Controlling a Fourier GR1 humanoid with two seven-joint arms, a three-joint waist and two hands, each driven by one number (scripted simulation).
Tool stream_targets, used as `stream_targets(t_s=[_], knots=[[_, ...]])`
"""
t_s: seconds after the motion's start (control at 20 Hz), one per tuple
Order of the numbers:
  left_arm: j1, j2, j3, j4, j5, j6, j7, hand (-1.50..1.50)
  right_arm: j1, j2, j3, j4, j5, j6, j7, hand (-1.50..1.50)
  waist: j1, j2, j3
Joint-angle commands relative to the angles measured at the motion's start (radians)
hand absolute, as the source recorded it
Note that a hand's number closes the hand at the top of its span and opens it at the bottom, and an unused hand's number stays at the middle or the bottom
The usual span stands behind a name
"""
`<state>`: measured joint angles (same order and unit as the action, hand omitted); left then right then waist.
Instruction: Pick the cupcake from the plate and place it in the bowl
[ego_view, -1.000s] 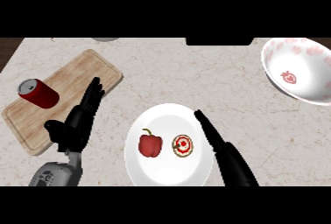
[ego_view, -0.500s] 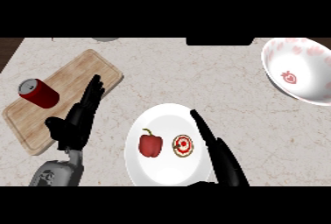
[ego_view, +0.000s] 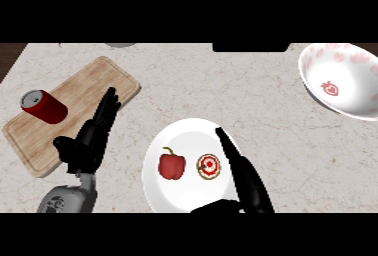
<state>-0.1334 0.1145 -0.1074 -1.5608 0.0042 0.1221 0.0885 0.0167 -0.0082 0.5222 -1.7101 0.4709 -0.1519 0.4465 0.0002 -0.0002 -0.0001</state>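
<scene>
The cupcake (ego_view: 209, 166), small with a red-and-white top, sits on the white plate (ego_view: 193, 132) beside a red bell pepper (ego_view: 171, 166). My right hand (ego_view: 247, 180) lies over the plate's right side with fingers straight, just right of the cupcake and close to touching it; it holds nothing. The white bowl (ego_view: 347, 80) with a red strawberry pattern stands at the far right of the counter. My left hand (ego_view: 90, 137) rests open, fingers up, at the cutting board's near edge.
A wooden cutting board (ego_view: 74, 107) lies at the left with a red can (ego_view: 44, 106) on it. A dark object (ego_view: 249, 47) and a grey one (ego_view: 120, 45) sit at the counter's back edge.
My right hand has slid a little left and further onto the plate, closing in on the cupcake. The left hand, pepper and cupcake have not moved.
</scene>
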Motion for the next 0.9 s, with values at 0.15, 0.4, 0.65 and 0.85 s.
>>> stream_targets(t_s=[0.15,0.4,0.65,0.85], knots=[[-0.013,-0.027,0.005,0.036,-0.029,-0.001,-0.02,0.0,-0.05,0.008,0.056,0.127,0.106,-0.063,0.036,-1.5,0.0,0.0,0.0],[0.051,-0.034,-0.006,-0.069,-0.053,-0.008,0.024,0.0,-0.07,0.008,0.028,0.17,0.047,-0.025,0.002,-1.5,0.002,0.0,0.0],[-0.064,-0.054,0.033,0.089,-0.05,0.007,-0.02,0.0,-0.115,-0.028,0.053,0.21,0.106,0.074,-0.109,1.5,-0.002,0.001,0.0],[0.035,-0.028,0.033,0.003,-0.032,-0.042,-0.05,0.0,-0.155,0.007,0.061,0.302,0.138,0.06,-0.154,1.5,0.004,0.0,0.0]])
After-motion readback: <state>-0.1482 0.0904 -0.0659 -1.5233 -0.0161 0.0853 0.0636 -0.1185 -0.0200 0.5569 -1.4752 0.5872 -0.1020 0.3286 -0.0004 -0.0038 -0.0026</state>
